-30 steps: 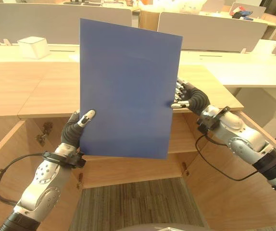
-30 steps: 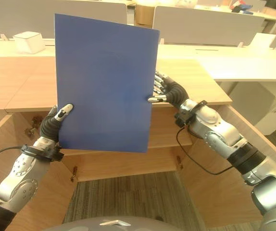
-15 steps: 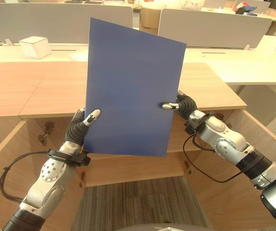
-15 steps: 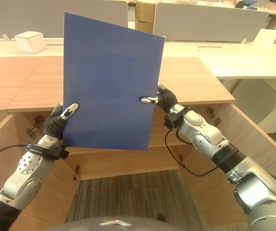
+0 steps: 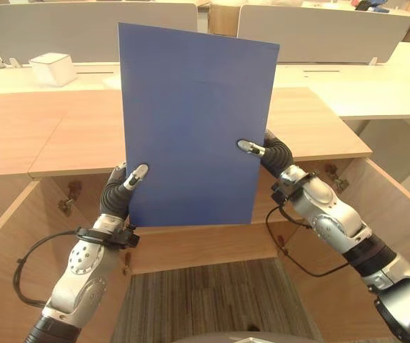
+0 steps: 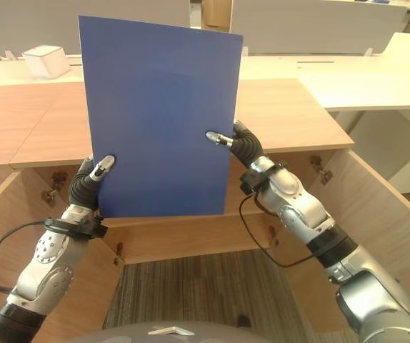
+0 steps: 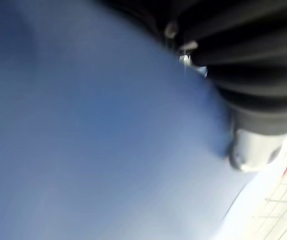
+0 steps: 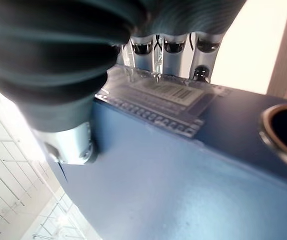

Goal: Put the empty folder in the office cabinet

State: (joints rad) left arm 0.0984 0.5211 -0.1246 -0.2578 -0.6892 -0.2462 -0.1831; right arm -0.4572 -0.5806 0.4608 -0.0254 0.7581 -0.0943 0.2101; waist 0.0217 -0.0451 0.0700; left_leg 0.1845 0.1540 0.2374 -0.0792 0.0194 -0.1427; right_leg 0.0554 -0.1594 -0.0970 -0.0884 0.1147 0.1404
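A: What's nearest?
B: A ribbed grey carpet (image 5: 205, 300) on the floor, then the open wooden cabinet (image 5: 205, 243), its doors swung out to both sides.

A: And the folder?
B: The blue folder (image 5: 194, 125), flat, matte and rectangular, is held upright in front of the cabinet top. The left hand (image 5: 119, 193) pinches its lower left corner, thumb on the front. The right hand (image 5: 269, 151) grips its right edge, thumb in front, fingers behind.

A: Further back?
B: Pale desks with grey dividers, and a white box (image 5: 51, 68).
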